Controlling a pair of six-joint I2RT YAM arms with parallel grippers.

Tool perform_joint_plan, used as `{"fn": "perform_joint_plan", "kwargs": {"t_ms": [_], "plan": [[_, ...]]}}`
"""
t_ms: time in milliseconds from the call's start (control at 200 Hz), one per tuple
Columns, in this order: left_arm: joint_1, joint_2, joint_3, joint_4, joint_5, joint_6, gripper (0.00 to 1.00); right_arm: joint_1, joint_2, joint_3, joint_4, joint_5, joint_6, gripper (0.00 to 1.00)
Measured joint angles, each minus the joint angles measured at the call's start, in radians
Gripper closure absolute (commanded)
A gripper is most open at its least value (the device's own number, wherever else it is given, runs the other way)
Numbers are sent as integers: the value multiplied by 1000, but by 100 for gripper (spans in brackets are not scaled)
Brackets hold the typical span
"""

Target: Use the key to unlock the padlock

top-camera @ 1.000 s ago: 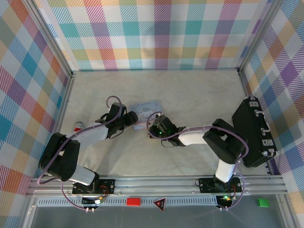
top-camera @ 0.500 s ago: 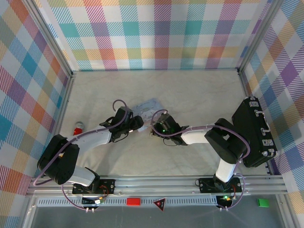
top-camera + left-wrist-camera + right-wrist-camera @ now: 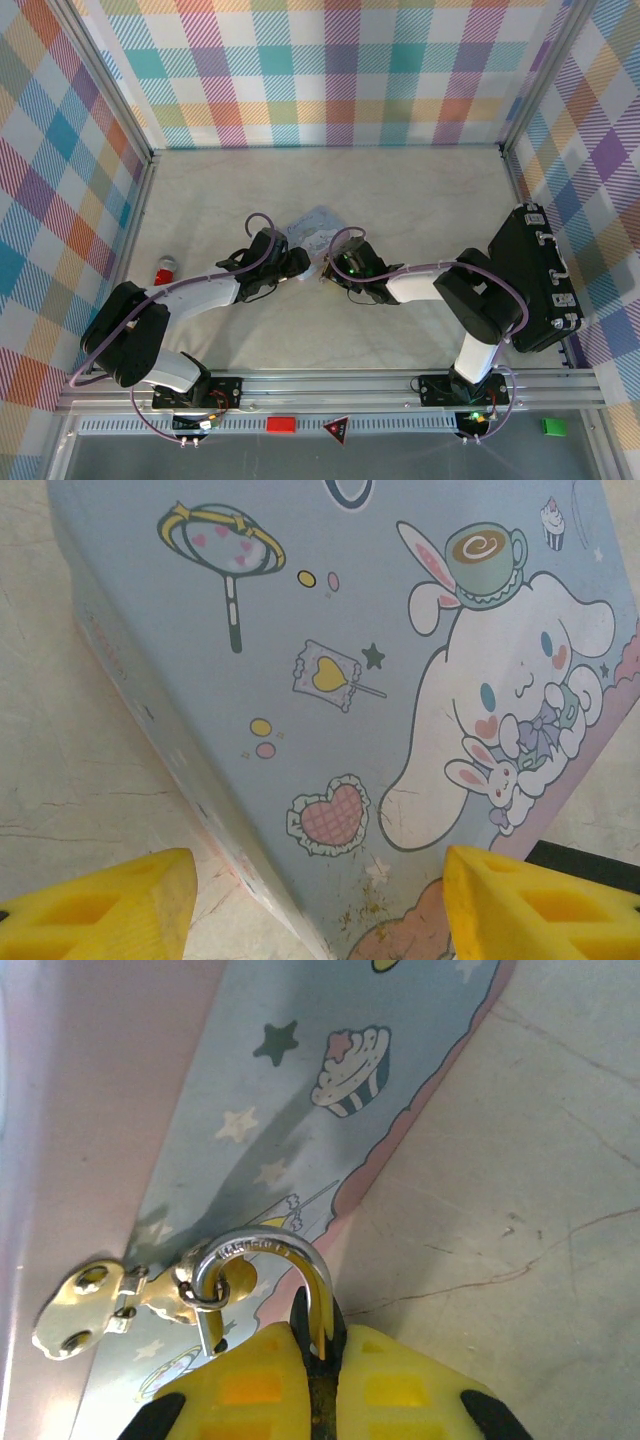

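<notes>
Two grippers are crowding the cartoon tin [image 3: 330,680] right now. The right gripper [image 3: 320,1345] is clamping down tight on the padlock [image 3: 262,1245]. Its silvery shackle is getting squeezed between the yellow fingers' tips while looping through the ring of the hasp [image 3: 95,1295] on the tin's side. The left gripper [image 3: 318,880] is hanging released, fingers spread wide with a corner of the tin poking in between them; can't tell if they're touching it. A red-capped cylinder [image 3: 165,270] is lying on the table [image 3: 420,190] well off to the tin's left, and a black case [image 3: 535,280] is sitting well off to its right.
</notes>
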Motion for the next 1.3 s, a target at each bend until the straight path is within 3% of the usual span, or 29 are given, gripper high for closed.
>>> {"fn": "perform_joint_plan", "kwargs": {"t_ms": [705,1300], "plan": [[0,0,-2,2,4,-25,36,-9,0,42,-56,-32,82,100],[-3,4,-2,9,6,-30,36,-14,0,69,-88,31,212,100]]}}
